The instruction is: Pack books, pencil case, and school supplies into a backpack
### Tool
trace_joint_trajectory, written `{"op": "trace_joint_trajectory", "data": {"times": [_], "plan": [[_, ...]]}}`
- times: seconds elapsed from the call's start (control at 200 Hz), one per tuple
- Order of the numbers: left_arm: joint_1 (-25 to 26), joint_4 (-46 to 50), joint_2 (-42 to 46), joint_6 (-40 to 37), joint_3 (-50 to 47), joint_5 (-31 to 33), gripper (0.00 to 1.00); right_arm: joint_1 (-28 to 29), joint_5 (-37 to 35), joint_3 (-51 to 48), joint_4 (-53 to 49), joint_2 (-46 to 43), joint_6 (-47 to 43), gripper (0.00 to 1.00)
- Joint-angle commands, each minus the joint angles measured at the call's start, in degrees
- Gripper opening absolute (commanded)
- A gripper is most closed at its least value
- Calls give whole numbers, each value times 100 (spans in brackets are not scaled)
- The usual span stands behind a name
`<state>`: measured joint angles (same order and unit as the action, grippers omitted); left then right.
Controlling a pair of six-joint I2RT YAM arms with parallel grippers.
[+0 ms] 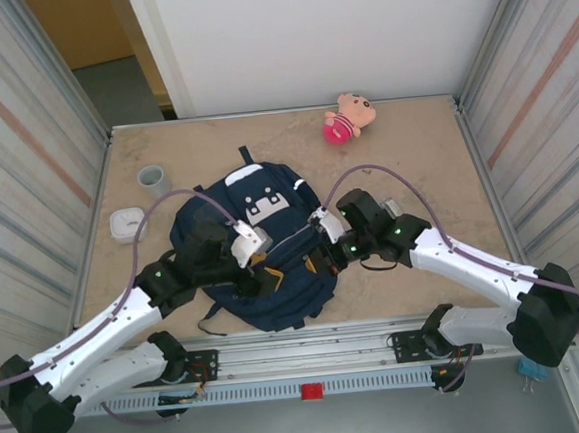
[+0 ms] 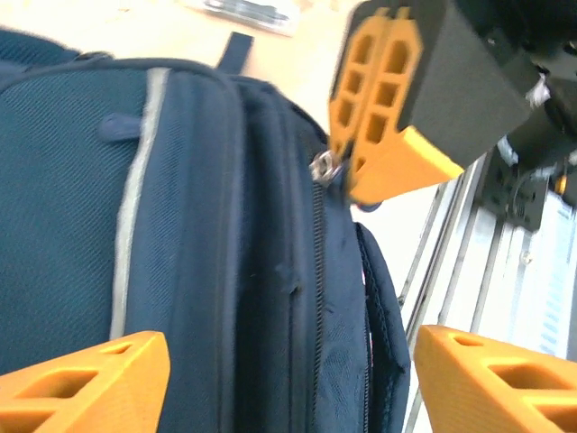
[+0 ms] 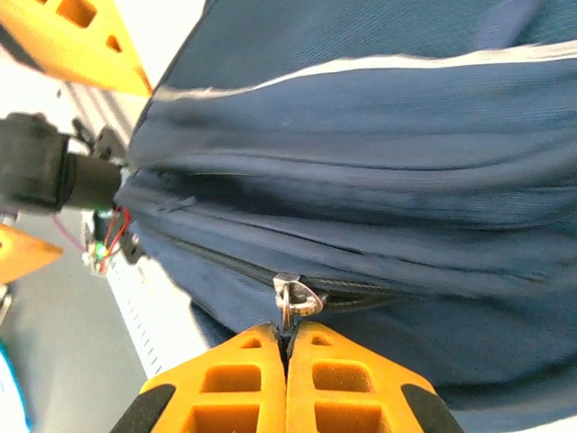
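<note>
The navy backpack (image 1: 288, 295) lies flat in the middle of the table, white patch (image 1: 266, 204) toward the far side. My right gripper (image 3: 287, 338) is shut on the metal zipper pull (image 3: 294, 300) on the backpack's (image 3: 406, 135) side; its tips also show in the left wrist view at the pull (image 2: 323, 168). My left gripper (image 2: 288, 379) is open, its fingers (image 2: 99, 379) standing either side of the backpack's (image 2: 198, 271) zippered edge without touching it. In the overhead view both grippers (image 1: 262, 277) (image 1: 320, 257) meet over the bag. The book, pencil case and dark gadget are out of view.
A pink-and-tan plush toy (image 1: 348, 118) lies at the far right. A grey cup (image 1: 153, 179) and a white rounded box (image 1: 127, 224) stand left of the backpack. A blurred flat clear piece (image 2: 245, 11) lies on the table beyond the bag. The metal rail (image 1: 310, 347) runs along the near edge.
</note>
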<state>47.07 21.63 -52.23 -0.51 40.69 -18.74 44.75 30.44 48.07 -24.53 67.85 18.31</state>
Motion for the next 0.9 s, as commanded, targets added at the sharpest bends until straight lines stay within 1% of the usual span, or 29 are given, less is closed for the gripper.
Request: {"op": "trace_joint_trajectory", "data": {"times": [0.0, 0.075, 0.16, 0.22, 0.291, 0.391, 0.436, 0.461, 0.506, 0.631, 0.732, 0.852, 0.897], "plan": [[216, 156, -361, -870, 405, 477, 75, 189, 428, 381, -169, 65, -334, 0], [276, 228, -681, -1069, 509, 815, 77, 209, 397, 406, -209, 89, -344, 0], [280, 106, -955, -1262, 513, 1015, 77, 212, 359, 418, -239, 72, -343, 0], [279, -72, -1117, -1327, 508, 1190, 71, 210, 311, 439, -283, 65, -351, 0], [284, -189, -1290, -1417, 519, 1283, 58, 194, 155, 477, -377, 48, -343, 0], [280, -196, -1429, -1570, 544, 1125, 36, 112, -240, 495, -546, 16, -265, 0], [283, -147, -1430, -1641, 531, 1041, 20, 41, -478, 501, -615, -8, -183, 0], [283, -125, -1404, -1653, 516, 1017, 14, -24, -597, 483, -645, -17, -139, 0], [278, -85, -1317, -1656, 481, 968, 7, -154, -749, 447, -683, -26, -81, 0], [283, -21, -881, -1808, 279, 730, 2, -706, -1002, 233, -658, 24, 33, 0], [288, 39, -470, -1905, 116, 628, 2, -1001, -1251, 162, -550, 227, -70, 0], [293, 297, -171, -2150, 55, 521, 2, -1343, -1139, 130, -132, 568, -146, 0], [291, 443, -114, -2253, 62, 491, 2, -1388, -1111, 170, 27, 706, -175, 0]]}}
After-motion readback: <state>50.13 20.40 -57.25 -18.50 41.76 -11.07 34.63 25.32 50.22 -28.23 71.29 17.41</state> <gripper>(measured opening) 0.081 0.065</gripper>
